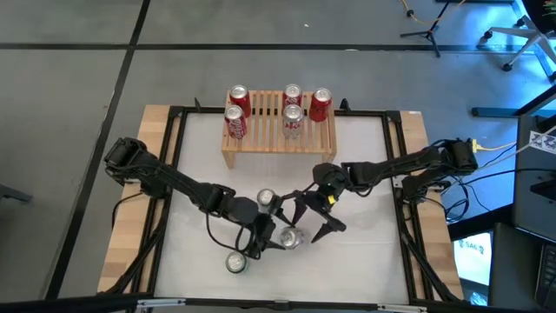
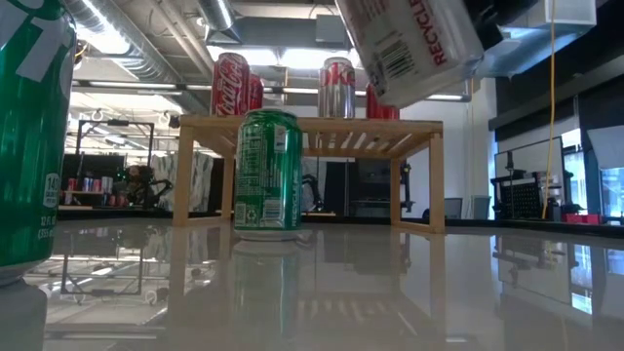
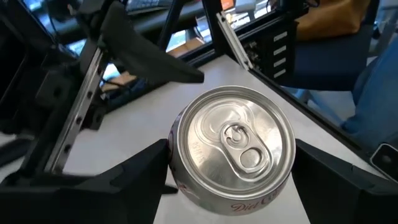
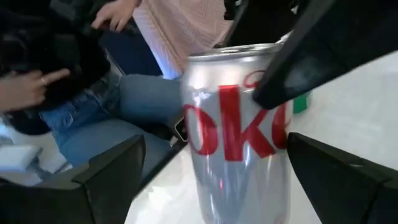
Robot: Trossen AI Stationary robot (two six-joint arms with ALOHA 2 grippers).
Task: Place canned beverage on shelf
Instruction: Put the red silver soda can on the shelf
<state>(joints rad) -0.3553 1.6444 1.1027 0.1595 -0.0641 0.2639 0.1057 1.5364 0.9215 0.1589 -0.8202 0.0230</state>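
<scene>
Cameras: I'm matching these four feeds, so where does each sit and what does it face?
High: overhead, facing down at both arms, the shelf and the Diet Coke can.
Low: table height, facing the shelf; only a gripper's edge visible.
Left wrist: faces the can's top inside the left pincer.
Right wrist: faces the can's side between the open right pincer.
Shared: that can.

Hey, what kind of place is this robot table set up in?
Most likely a robotics lab or workshop. The low view shows exposed ceiling ducts, and another bench with cans far behind the shelf. The high view shows tripod stands on the bare floor and a monitor beside the table.
</scene>
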